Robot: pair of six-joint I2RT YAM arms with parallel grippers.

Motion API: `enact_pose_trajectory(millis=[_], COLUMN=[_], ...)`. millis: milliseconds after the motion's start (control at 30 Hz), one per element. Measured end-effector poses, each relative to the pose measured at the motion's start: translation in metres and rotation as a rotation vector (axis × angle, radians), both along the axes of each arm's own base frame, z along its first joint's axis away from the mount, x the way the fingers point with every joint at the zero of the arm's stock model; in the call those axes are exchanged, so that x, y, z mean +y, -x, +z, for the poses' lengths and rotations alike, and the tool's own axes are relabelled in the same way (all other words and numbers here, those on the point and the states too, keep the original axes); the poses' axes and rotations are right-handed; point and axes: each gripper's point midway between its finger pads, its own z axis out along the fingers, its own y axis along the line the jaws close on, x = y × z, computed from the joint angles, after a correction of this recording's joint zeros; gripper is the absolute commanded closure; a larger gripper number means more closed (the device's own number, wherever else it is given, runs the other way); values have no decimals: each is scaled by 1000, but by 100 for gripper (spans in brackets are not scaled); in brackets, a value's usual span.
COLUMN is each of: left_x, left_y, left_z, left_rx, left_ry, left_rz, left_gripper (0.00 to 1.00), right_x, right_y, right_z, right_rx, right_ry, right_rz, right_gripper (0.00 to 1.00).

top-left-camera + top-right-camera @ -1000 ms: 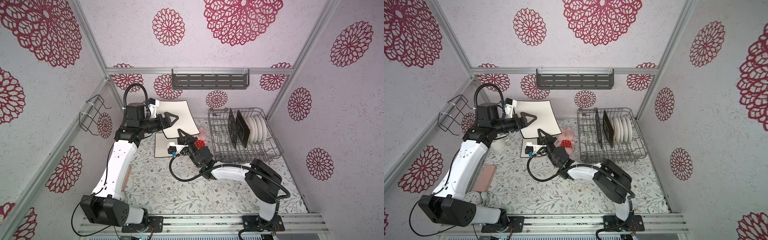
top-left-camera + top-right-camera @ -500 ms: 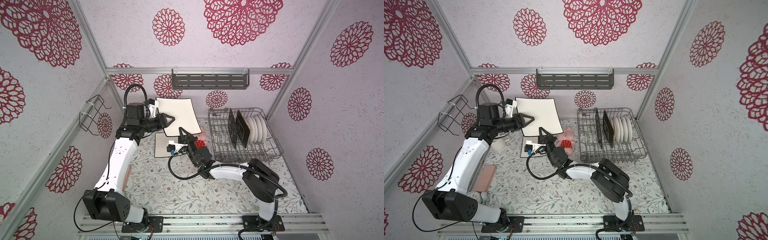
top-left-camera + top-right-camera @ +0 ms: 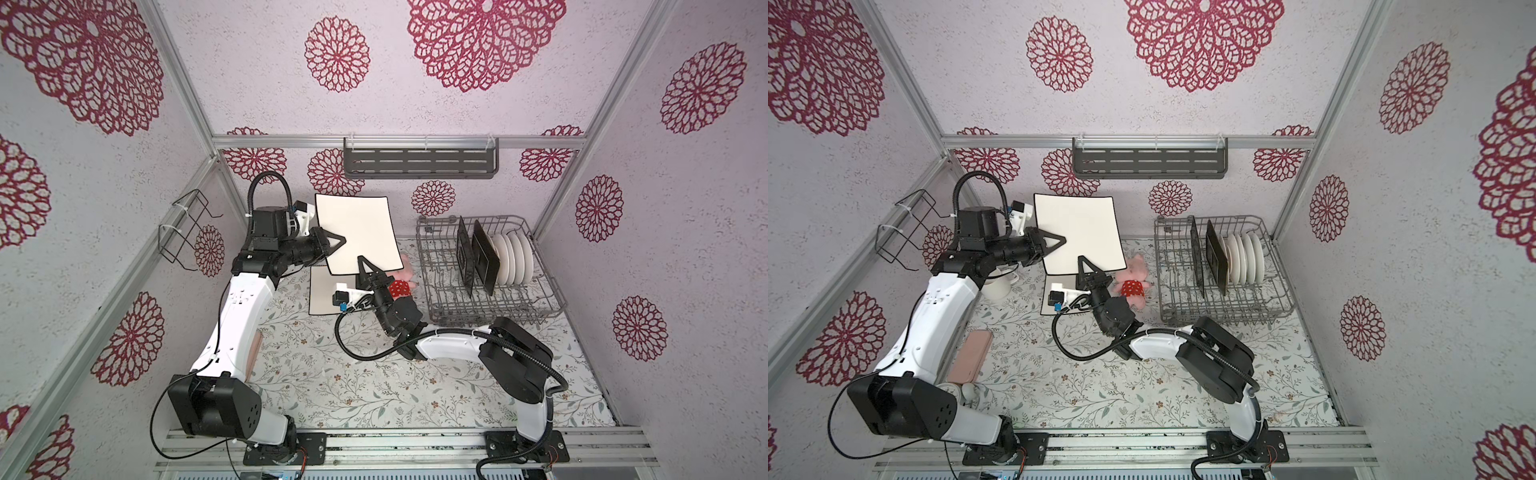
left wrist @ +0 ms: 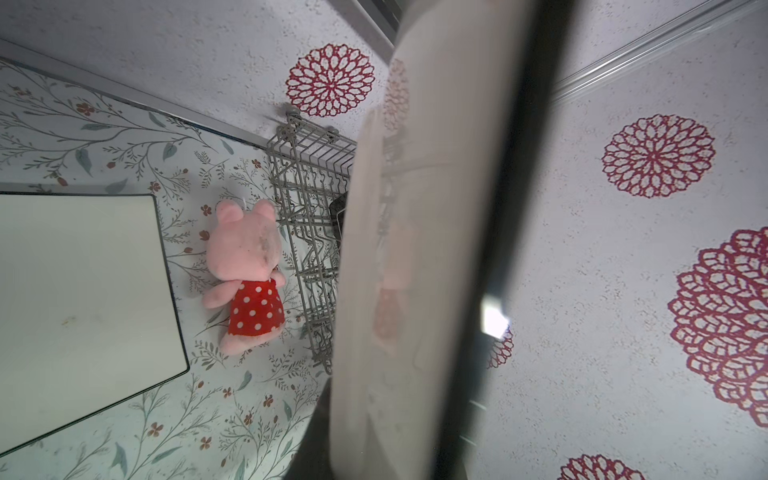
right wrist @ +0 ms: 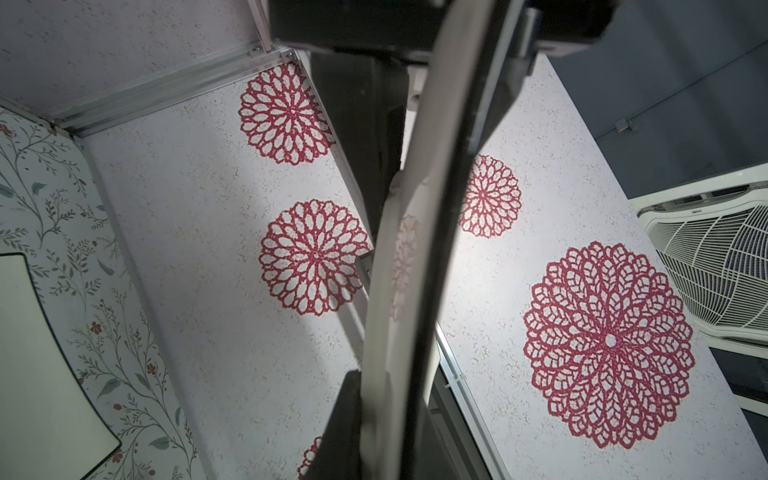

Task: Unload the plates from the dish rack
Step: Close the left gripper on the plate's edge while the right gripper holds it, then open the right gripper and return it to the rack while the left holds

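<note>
Left hand (image 3: 337,243) clamps plate (image 3: 357,224); rack (image 3: 446,286) half-full.

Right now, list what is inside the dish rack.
Two dark square plates stand upright in the rack, with a row of round white plates beside them. They overlap, so their faces and count are hidden.

Two cream square plates with dark edges (image 3: 357,232), two brown-black square plates (image 3: 484,259) and about five round white plates (image 3: 513,257). One grey wire dish rack (image 3: 478,311) and one pink plush pig (image 3: 1133,282).
</note>
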Motion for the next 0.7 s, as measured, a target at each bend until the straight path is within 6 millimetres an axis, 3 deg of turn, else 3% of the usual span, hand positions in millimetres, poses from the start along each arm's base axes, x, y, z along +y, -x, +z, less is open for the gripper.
enact_pose_trajectory(millis=[200,267,433,700], left_x=[2,4,6,13], left_y=[0,-1,0,-1], left_z=[0,-1,-2,-9], left_rx=[6,9,0,1], left_ry=[7,10,4,-6], left_rz=[5,8,-3,1], left_gripper=[100,100,100,100], right_x=[0,1,2,5], right_y=[0,0,3,6], right_z=[0,-1,1,3], right_rx=[-2,-4,-15,-29], right_ry=[-1,-1,-3,-8], right_rz=[1,1,11,42], right_gripper=[98,91,62,50])
